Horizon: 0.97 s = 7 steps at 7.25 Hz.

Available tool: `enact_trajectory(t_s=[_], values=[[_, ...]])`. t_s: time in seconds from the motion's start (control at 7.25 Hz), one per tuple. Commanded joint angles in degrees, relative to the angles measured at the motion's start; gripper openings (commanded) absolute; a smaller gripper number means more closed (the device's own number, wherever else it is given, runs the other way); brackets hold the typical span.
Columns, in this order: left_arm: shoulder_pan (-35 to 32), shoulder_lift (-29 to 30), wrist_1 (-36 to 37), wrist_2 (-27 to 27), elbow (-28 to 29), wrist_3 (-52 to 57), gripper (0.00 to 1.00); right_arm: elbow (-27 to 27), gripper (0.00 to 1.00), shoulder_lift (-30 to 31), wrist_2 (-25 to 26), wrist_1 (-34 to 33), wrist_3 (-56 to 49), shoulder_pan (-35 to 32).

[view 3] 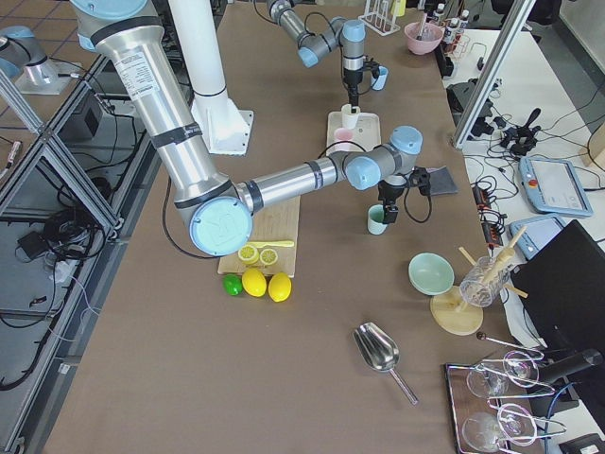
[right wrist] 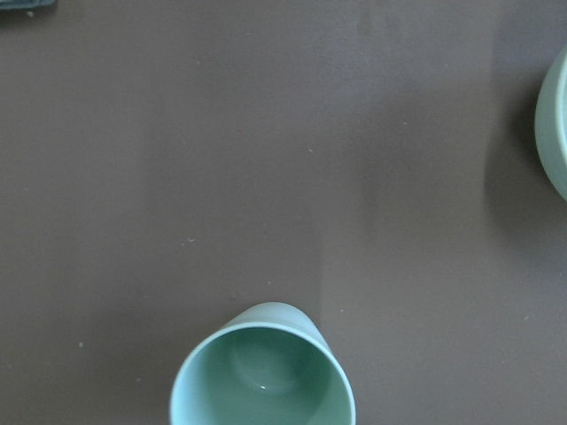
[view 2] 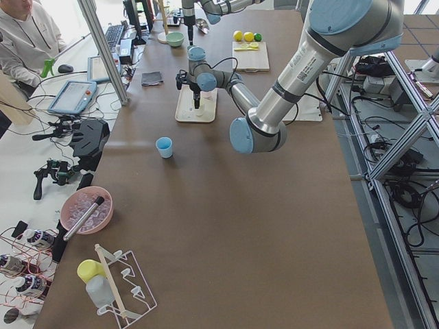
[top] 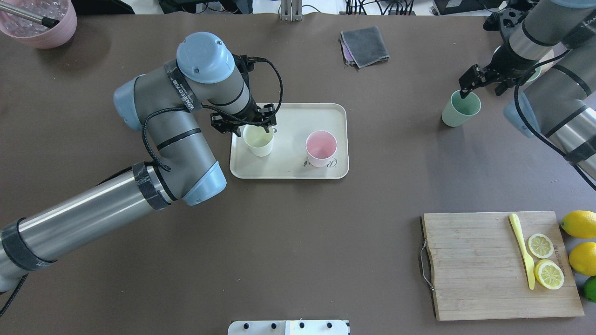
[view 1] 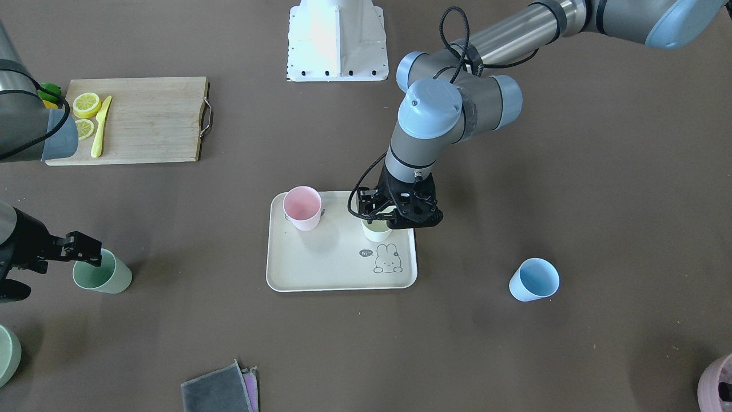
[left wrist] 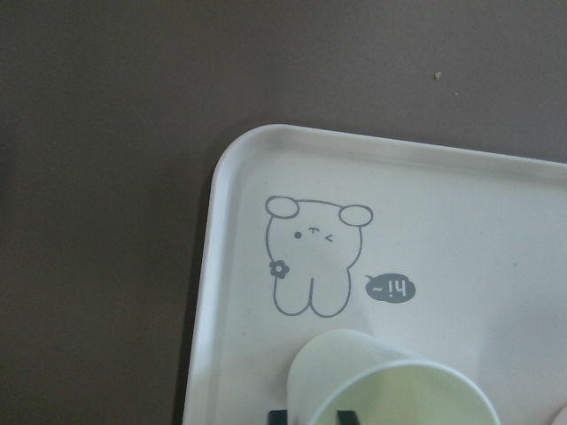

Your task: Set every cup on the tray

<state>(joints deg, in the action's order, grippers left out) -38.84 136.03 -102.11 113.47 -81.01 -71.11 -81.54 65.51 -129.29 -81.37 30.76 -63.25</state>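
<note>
Pink cup (view 1: 302, 207) stands on tray (view 1: 337, 274)
Left gripper (top: 255, 126) straddles cream cup (top: 258, 142), grip unclear; right gripper (top: 481, 87), spread, over sage-green cup (top: 461, 109).

left arm (top: 177, 135) reaches in, elbow folded, wrist pointing straight down | left gripper (top: 255, 128) sits low, fingers about half open, clamp unclear | right arm (top: 554, 107) stretched out, wrist down | right gripper (top: 482, 89) spread wide
</note>
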Motion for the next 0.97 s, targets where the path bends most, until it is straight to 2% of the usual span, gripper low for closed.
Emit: enact_trajectory(t_s=[0.0, 0.14, 0.28, 0.41, 0.69, 0.83], values=[[-1.23, 0.2, 0.25, -0.1, 0.06, 0.53, 0.98, 4.01, 0.87, -0.3, 0.0, 1.64, -0.36, -0.03], [-1.85, -1.1, -0.1, -0.1, -0.2, 0.97, 0.98, 5.59, 0.79, -0.47, -0.26, 2.61, -0.01, -0.03], [-3.51, -2.16, 0.07, 0.6, -1.07, 2.98, 0.98, 6.48, 0.63, -0.47, -0.26, 3.4, 0.52, 0.15], [-6.74, -4.0, 0.42, 3.48, -1.69, 8.65, 0.98, 6.05, 0.01, -0.56, -0.79, 3.41, 0.87, 0.15], [-14.91, -12.41, 0.34, 9.1, -4.5, 23.57, 0.98, 6.05, 0.0, -0.47, -1.93, 3.32, 0.79, 0.32], [-16.78, -14.63, 0.6, 9.22, -3.81, 30.09, 0.98, 5.7, 0.0, -0.56, -2.72, 3.23, 0.88, 0.41]])
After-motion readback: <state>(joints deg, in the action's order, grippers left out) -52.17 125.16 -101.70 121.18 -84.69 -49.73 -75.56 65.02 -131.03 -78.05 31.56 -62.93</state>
